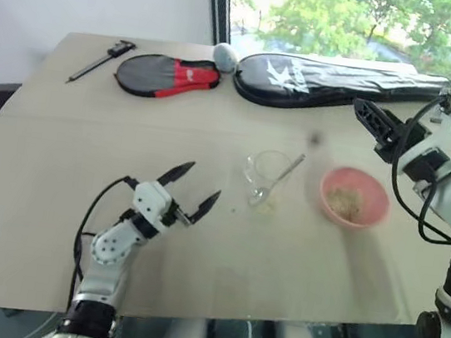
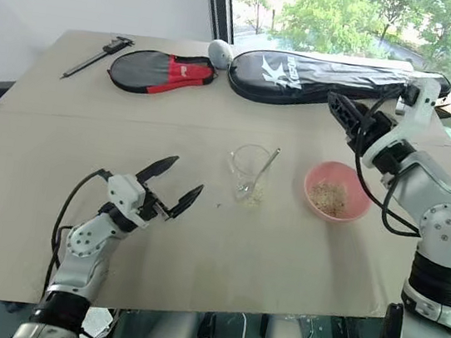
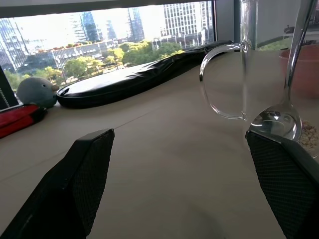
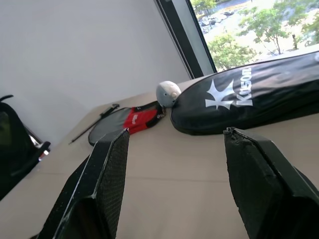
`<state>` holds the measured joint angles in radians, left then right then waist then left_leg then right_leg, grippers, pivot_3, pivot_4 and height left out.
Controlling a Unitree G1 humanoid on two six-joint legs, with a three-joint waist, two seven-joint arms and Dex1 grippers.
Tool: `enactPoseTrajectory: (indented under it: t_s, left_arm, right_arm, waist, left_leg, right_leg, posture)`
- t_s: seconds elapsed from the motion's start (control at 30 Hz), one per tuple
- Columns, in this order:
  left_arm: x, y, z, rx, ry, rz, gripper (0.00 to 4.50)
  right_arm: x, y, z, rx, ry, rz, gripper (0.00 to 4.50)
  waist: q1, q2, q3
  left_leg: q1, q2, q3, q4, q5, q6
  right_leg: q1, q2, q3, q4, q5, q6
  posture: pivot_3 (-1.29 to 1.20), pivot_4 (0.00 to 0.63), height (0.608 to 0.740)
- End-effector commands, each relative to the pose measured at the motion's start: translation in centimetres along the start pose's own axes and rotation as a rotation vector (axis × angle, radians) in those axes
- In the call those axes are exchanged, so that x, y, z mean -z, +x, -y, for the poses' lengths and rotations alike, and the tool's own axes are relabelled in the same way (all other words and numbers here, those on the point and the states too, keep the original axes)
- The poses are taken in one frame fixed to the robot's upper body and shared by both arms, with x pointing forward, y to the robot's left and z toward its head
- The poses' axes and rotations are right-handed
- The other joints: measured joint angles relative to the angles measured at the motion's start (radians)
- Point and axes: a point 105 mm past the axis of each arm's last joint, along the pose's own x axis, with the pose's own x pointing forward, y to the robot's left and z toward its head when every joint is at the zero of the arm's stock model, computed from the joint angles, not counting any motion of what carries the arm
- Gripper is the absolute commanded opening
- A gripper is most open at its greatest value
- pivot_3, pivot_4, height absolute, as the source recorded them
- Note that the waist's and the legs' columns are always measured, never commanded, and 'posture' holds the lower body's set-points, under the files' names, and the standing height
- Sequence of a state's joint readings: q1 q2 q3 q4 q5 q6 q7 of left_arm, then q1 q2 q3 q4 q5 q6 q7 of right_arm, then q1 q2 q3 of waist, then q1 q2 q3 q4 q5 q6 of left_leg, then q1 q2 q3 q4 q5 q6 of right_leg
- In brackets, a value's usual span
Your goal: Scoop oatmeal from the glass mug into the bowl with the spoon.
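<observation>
The glass mug (image 1: 265, 175) stands mid-table with the silver spoon (image 1: 285, 173) resting in it, handle leaning toward the bowl. A little oatmeal (image 1: 265, 205) lies at the mug's bottom. The pink bowl (image 1: 374, 208) sits just right of the mug and holds a heap of oatmeal (image 1: 345, 203). My left gripper (image 1: 201, 180) hovers open and empty, left of the mug and nearer the table's front; in the left wrist view the mug's handle (image 3: 219, 79) and the spoon's bowl (image 3: 276, 122) show beyond it. My right gripper (image 2: 333, 100) hangs open and empty above the table behind the bowl.
A long black racket bag (image 1: 339, 80) and a red-and-black racket cover (image 1: 167, 75) lie along the far edge, with a grey ball-like object (image 1: 225, 54) between them. A black caliper tool (image 1: 98, 59) lies at the far left. The table's front edge runs just below my left arm.
</observation>
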<state>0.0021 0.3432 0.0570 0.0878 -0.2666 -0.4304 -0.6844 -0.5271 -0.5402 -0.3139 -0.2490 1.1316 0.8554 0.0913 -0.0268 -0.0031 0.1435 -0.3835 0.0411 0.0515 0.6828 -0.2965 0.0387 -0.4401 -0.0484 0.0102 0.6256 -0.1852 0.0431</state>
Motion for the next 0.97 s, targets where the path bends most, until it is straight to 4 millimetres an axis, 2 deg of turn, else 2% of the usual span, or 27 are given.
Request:
enactPoseTrajectory:
  t_s: [0.03, 0.2, 0.3, 0.5, 0.57, 0.67, 0.73, 0.97]
  left_arm:
    - [-1.6, -1.3, -1.3, -0.094, -0.005, 0.012, 4.47]
    - [-2.6, -2.4, -2.2, -0.203, -0.081, 0.011, 4.47]
    - [-2.7, -3.1, -2.5, -0.245, -0.123, -0.015, 4.47]
    - [-0.3, -5.2, -2.5, -0.319, -0.124, -0.233, 4.47]
    - [0.0, -5.6, -1.5, -0.297, -0.16, -0.274, 4.47]
    - [0.3, -6.1, 0.0, -0.263, -0.166, -0.338, 4.47]
    - [0.2, -6.3, 0.7, -0.248, -0.146, -0.362, 4.47]
    - [0.0, -6.6, 1.3, -0.231, -0.149, -0.361, 4.47]
  right_arm:
    - [-3.3, -3.3, 1.8, 0.066, -0.107, 0.147, 3.05]
    - [-3.6, -7.9, 5.7, 0.203, -0.235, 0.158, 3.05]
    - [-2.4, -11.0, 7.6, 0.254, -0.31, 0.088, 3.05]
    - [3.5, -16.4, 8.8, 0.212, -0.384, -0.154, 3.05]
    - [5.7, -17.6, 8.6, 0.178, -0.385, -0.221, 3.05]
    - [9.0, -18.7, 7.5, 0.1, -0.389, -0.314, 3.05]
    - [10.4, -18.9, 6.8, 0.053, -0.392, -0.347, 3.05]
    - [11.7, -18.2, 6.3, 0.0, -0.398, -0.341, 3.05]
  waist:
    - [0.009, 0.0, 0.0]
    - [0.018, -0.002, 0.001]
    - [0.018, -0.004, 0.002]
    - [0.013, -0.007, 0.004]
    - [0.013, -0.01, 0.006]
    - [0.013, -0.012, 0.007]
    - [0.013, -0.013, 0.007]
    - [0.014, -0.013, 0.008]
  left_leg:
    - [0.0, 0.0, 0.0, 0.0, 0.0, 0.001]
    - [0.0, 0.0, 0.0, 0.0, -0.001, 0.001]
    - [0.001, 0.0, 0.002, 0.0, -0.001, 0.001]
    - [0.003, 0.0, 0.004, 0.0, -0.001, 0.001]
    - [0.004, 0.0, 0.003, 0.0, -0.001, 0.001]
    - [0.004, 0.001, 0.005, 0.0, -0.001, 0.001]
    - [0.004, 0.001, 0.006, 0.001, -0.001, 0.001]
    - [0.004, 0.001, 0.006, 0.001, -0.001, 0.001]
  right_leg:
    - [0.0, 0.0, 0.0, 0.0, 0.0, 0.0]
    - [0.0, 0.0, 0.0, -0.001, 0.0, 0.0]
    - [0.0, 0.0, 0.001, -0.001, -0.003, 0.001]
    - [0.001, 0.001, 0.004, -0.001, -0.005, 0.001]
    - [0.002, 0.001, 0.003, -0.001, -0.006, 0.001]
    - [0.001, 0.001, 0.004, -0.001, -0.006, 0.001]
    - [0.0, 0.001, 0.005, -0.001, -0.006, 0.001]
    - [-0.001, 0.0, 0.006, 0.0, -0.006, 0.0]
  posture:
    - [0.0, 0.15, 0.74]
    - [0.0, 0.15, 0.74]
    - [0.0, 0.15, 0.74]
    - [0.0, 0.15, 0.74]
    - [0.0, 0.15, 0.74]
    - [0.0, 0.15, 0.74]
    - [0.0, 0.15, 0.74]
    - [0.0, 0.15, 0.74]
